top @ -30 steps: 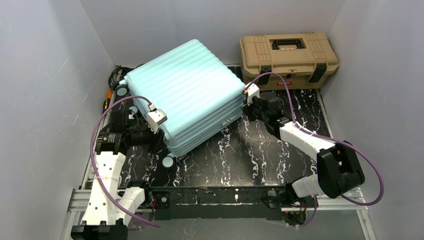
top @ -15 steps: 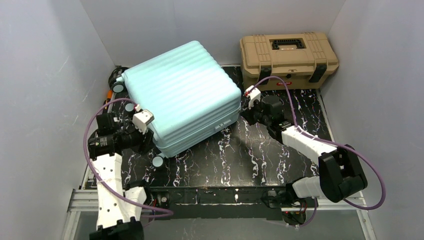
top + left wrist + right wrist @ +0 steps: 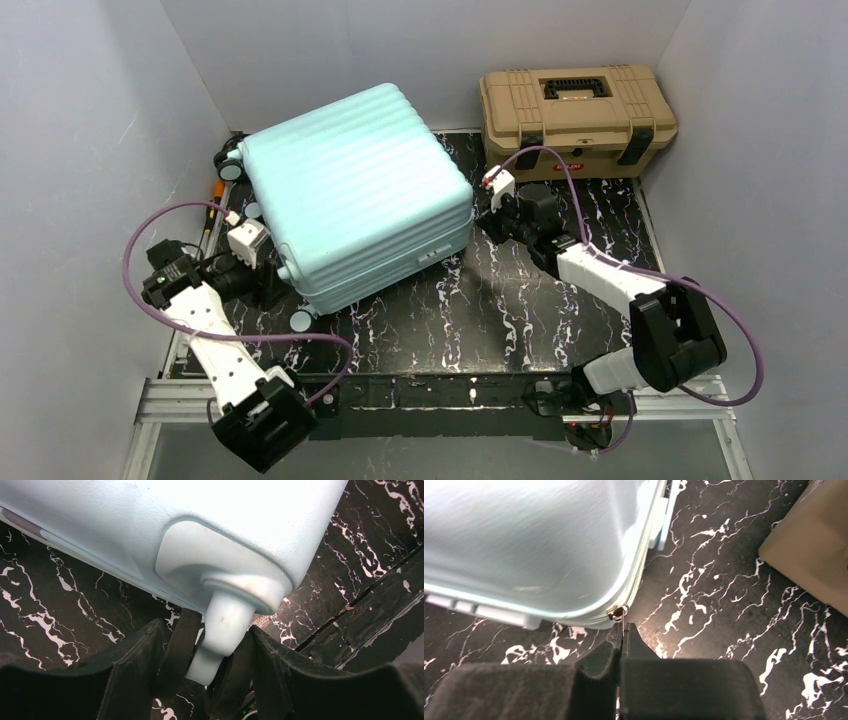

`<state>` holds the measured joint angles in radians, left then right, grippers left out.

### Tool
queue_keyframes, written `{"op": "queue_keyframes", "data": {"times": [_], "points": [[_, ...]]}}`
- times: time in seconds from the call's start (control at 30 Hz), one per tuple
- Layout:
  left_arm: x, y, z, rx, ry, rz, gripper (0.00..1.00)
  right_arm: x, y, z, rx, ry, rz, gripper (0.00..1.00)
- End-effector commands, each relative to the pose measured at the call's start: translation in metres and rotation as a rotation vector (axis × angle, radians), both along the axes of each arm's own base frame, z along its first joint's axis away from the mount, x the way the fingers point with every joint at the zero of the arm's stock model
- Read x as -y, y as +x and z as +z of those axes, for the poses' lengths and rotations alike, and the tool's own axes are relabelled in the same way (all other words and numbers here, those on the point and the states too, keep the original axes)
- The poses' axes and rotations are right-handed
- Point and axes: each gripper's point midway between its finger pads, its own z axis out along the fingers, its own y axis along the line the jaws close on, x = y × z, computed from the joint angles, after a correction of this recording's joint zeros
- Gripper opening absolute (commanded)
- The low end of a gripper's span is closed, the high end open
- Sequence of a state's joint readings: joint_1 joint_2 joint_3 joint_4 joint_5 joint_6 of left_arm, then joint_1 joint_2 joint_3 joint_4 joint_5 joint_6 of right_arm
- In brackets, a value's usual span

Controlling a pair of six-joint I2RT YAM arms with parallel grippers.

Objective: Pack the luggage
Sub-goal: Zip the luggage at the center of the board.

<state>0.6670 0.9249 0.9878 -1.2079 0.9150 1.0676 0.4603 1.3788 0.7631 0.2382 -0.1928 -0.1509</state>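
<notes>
The luggage (image 3: 350, 200) is a pale mint-blue ribbed suitcase lying closed on the black marbled table (image 3: 520, 310), left of centre. My left gripper (image 3: 272, 278) is at its near-left corner. In the left wrist view the fingers (image 3: 175, 650) press both sides of a pale wheel mount (image 3: 225, 625) under the shell (image 3: 150, 530). My right gripper (image 3: 487, 215) is at the suitcase's right corner. In the right wrist view it (image 3: 624, 628) is shut on the thin metal zipper pull (image 3: 623, 617) at the corner of the shell (image 3: 524, 545).
A tan toolbox (image 3: 575, 105) with black latches stands at the back right, also seen in the right wrist view (image 3: 814, 555). Grey walls close in left, back and right. A suitcase wheel (image 3: 299, 320) pokes out near the left arm.
The suitcase has swung and slid to the left. My left arm drew back leftward with its corner. The right gripper followed slightly left, still pinching the zipper pull.
</notes>
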Motion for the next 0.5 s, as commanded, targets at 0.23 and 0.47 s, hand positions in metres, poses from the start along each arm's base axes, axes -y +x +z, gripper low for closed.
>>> {"op": "queue_keyframes", "data": {"times": [0.23,0.47], "points": [[-0.077,0.005,0.019,0.042,0.099,0.086,0.0,0.037,0.089,0.064,0.306,-0.133,-0.215,0.01],[-0.068,-0.002,0.008,0.073,0.127,0.009,0.0,-0.005,0.13,0.044,0.283,-0.151,-0.154,0.01]]}}
